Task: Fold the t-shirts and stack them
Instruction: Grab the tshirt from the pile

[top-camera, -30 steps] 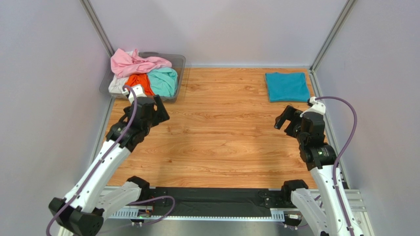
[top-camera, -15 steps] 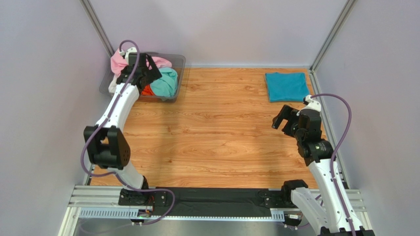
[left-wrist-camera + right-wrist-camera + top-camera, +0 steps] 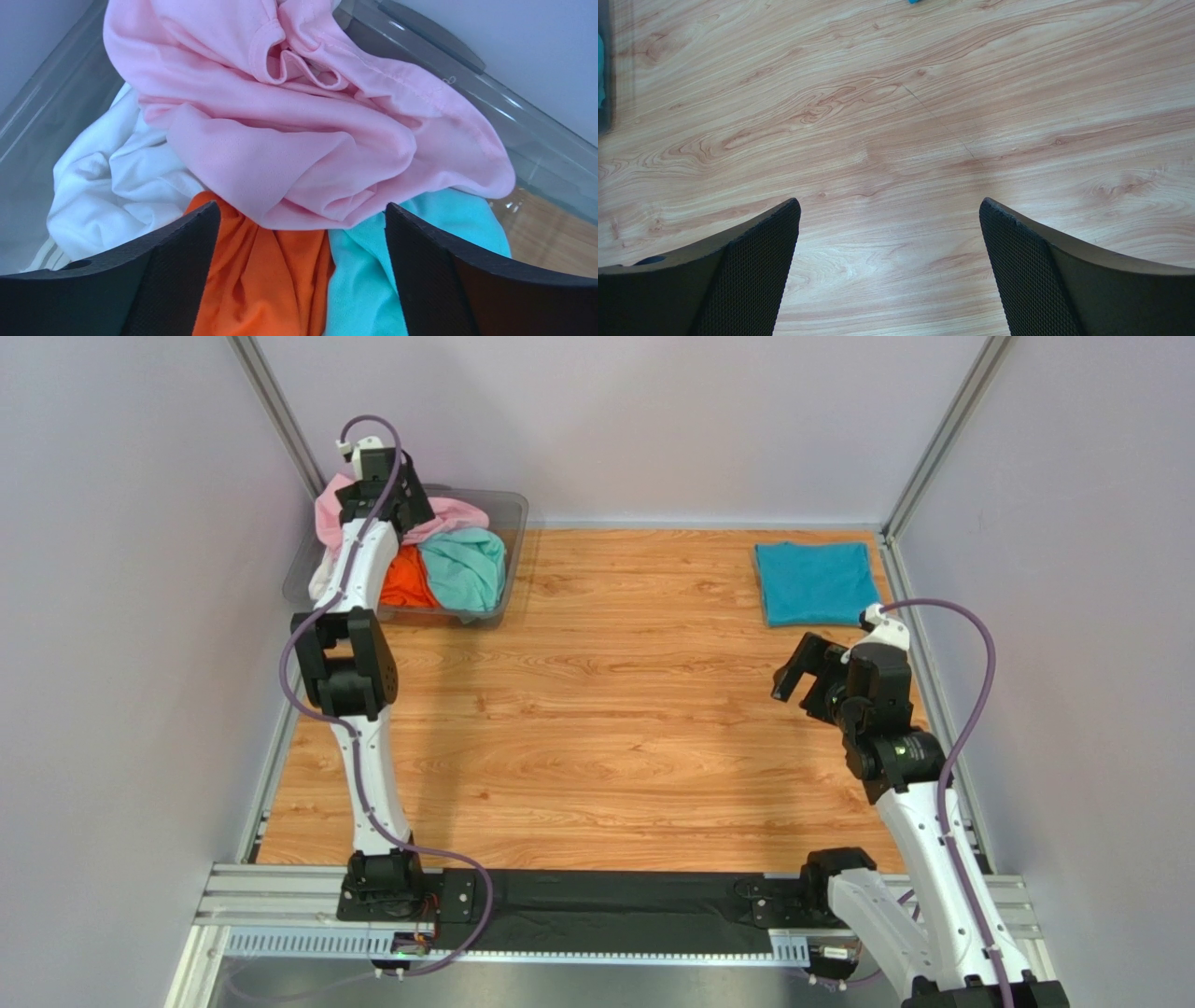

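In the last second the left gripper (image 3: pixel 296 210) had swung off the boards and out over the plastic bin (image 3: pixel 514 510), ending above its far corner. The right gripper (image 3: pixel 889 208) had hardly shifted. To me that meant the next tee was about to be fetched.

The left jaws stood wide apart with nothing between them. The pink t-shirt (image 3: pixel 309 133) lay just ahead of and below the fingertips, heaped on top of the pile. It was crumpled into soft rolls with a stitched seam curling across the top, so a pinch would likely catch a loose fold rather than an edge.

Under it, nearer the fingers, showed the orange tee (image 3: pixel 260 280), with the mint-green tee (image 3: pixel 361 280) to its right and the white tee (image 3: pixel 105 182) to its left. The right jaws also gaped empty above the bare table (image 3: pixel 892 105), with the folded teal tee (image 3: pixel 817 581) lying beyond them.
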{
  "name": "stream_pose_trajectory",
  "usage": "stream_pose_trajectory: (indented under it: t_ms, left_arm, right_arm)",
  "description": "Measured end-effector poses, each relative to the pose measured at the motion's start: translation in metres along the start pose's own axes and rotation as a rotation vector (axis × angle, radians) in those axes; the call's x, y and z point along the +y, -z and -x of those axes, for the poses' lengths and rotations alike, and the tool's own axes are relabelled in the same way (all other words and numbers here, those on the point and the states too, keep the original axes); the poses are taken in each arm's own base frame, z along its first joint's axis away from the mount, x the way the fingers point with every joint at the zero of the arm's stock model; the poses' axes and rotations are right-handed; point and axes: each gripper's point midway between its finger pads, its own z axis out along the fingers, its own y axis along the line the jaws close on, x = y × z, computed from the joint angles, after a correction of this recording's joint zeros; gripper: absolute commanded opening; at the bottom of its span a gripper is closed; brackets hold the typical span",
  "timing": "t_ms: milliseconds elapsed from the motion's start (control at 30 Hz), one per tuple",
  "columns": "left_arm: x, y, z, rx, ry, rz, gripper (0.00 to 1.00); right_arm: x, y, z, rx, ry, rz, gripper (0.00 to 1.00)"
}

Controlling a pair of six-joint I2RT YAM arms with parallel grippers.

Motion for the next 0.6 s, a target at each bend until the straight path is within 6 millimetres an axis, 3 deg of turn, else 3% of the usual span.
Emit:
stream_pose_trajectory:
  t_ms: [200, 300, 333, 400, 600]
  left_arm:
    - [0.001, -0.029, -0.024, 0.037, -0.042, 0.022, 0.71]
    - [0.004, -0.038, -0.037, 0.064, -0.055, 0.036, 0.49]
    - [0.006, -0.039, -0.04, 0.07, -0.056, 0.039, 0.24]
    - [0.009, -0.04, -0.042, 0.076, -0.054, 0.044, 0.03]
    - [0.012, -0.04, -0.037, 0.071, -0.046, 0.038, 0.0]
  right_arm:
    - [-0.001, -0.004, -0.002, 0.011, 0.001, -0.007, 1.0]
    - [-0.002, -0.009, -0.006, 0.036, 0.004, -0.019, 1.0]
    - [-0.003, -0.011, -0.007, 0.04, 0.004, -0.022, 1.0]
    - [-0.004, -0.012, -0.009, 0.048, 0.005, -0.027, 1.0]
    - [-0.005, -0.014, -0.01, 0.053, 0.007, -0.034, 1.0]
